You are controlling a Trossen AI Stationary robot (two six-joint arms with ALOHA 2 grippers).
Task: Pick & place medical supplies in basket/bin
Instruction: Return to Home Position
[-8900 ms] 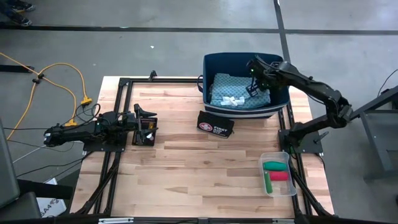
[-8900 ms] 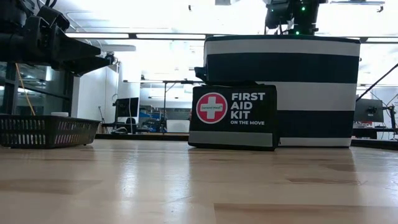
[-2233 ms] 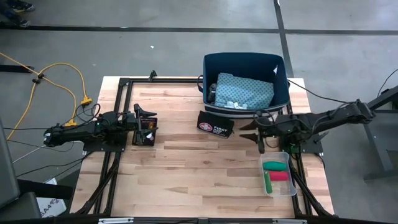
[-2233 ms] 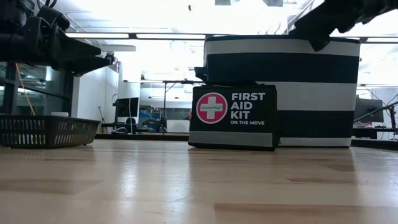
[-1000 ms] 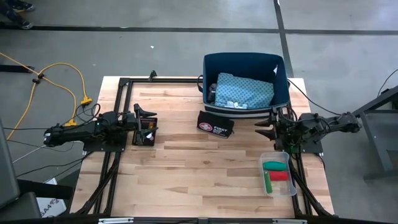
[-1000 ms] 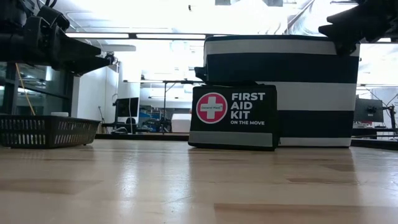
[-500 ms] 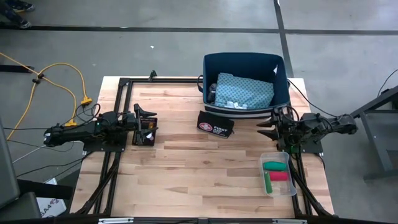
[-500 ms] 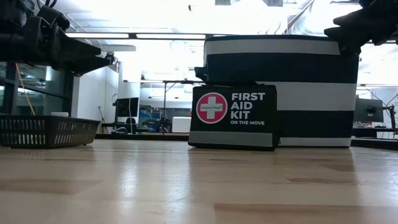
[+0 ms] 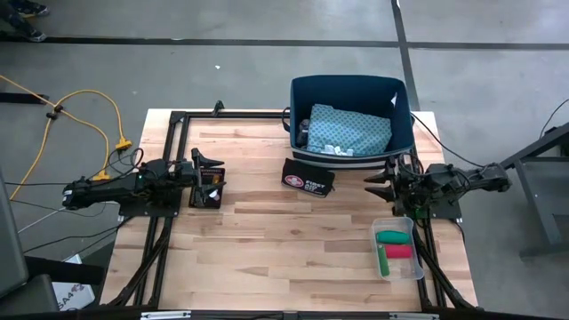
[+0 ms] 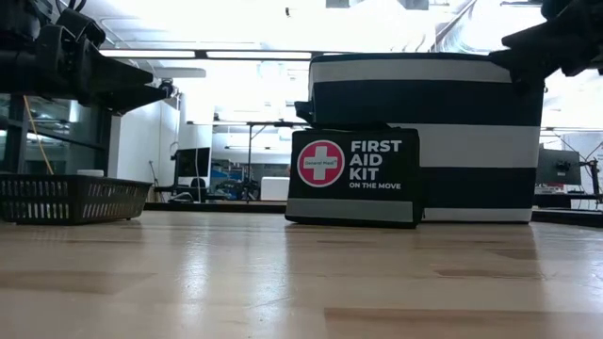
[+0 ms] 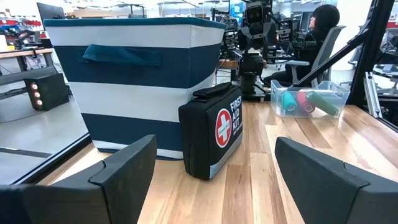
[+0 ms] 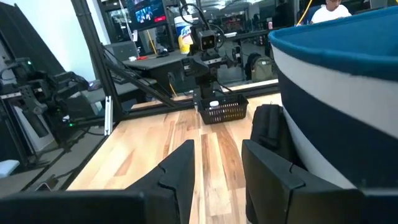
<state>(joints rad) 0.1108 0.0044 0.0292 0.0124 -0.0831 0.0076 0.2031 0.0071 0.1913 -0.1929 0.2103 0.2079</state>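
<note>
A teal patterned cloth [image 9: 348, 130] lies folded in the blue-and-white striped bin [image 9: 407, 120], with small white pieces [image 9: 333, 149] on its near edge. Green roll [image 9: 394, 236] and red roll [image 9: 399, 252] lie in a clear tray [image 9: 377, 233] by the table's right edge. My right gripper [image 9: 380, 182] hovers open between bin and tray, above the table, and touches nothing. My left gripper [image 9: 206, 173] waits open at the left side, over a black mesh basket [image 9: 216, 190]. The pale blue-grey cloth and the orange-tipped stick do not show.
A black first aid kit [image 9: 308, 178] stands upright against the bin's near wall [image 10: 471, 104]. The middle and near part of the wooden table [image 9: 267, 240] is bare. Black frame rails [image 9: 169, 133] run along the table's sides. A person [image 11: 320, 25] sits in the room beyond.
My right arm has drawn back a little toward the table's right edge, staying above the table with its fingers apart. The cloth, kit, tray and rolls have kept their places.
</note>
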